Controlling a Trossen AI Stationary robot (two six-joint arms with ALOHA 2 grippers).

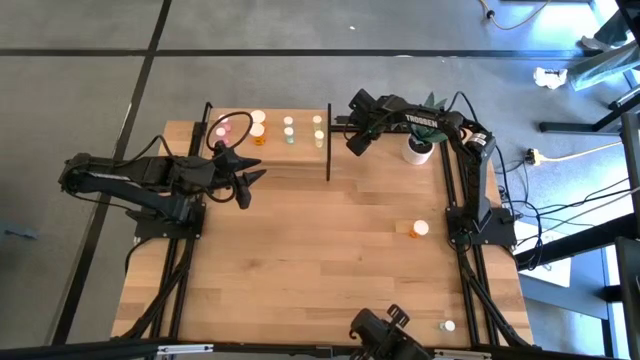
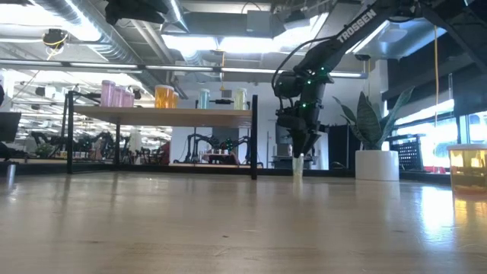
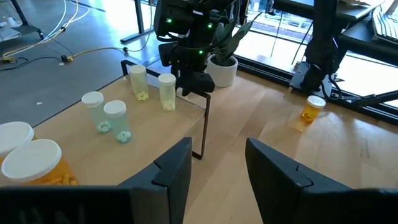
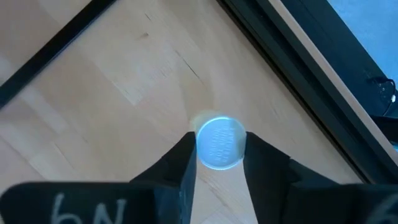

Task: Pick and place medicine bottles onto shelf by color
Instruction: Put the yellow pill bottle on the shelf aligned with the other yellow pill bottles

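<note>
A small pale yellowish medicine bottle with a white round cap (image 4: 220, 142) is seen standing upright on the light-wood counter (image 1: 320, 260), just beside the black end post of the raised light-wood shelf (image 1: 300, 150), on the side towards the white plant pot (image 1: 419, 150). The right gripper (image 4: 219, 149) is lowered straight over it, pointing downward. The cap is seen between the two dark fingers (image 4: 181, 163), which lie against its sides, so the gripper appears clamped on the bottle or very nearly so. The bottle's long axis is vertical, in line with the gripper above it. On the shelf, other bottles are stood in groups: pink, orange, green and yellowish. An orange bottle with a white cap (image 1: 417, 229) lies on the counter well apart from the shelf, on the right arm's side. The left gripper (image 1: 247, 183) is held in front of the shelf's pink and orange bottles, its fingers apart and empty. The right arm is judged the nearer one for the lift onto the shelf.
</note>
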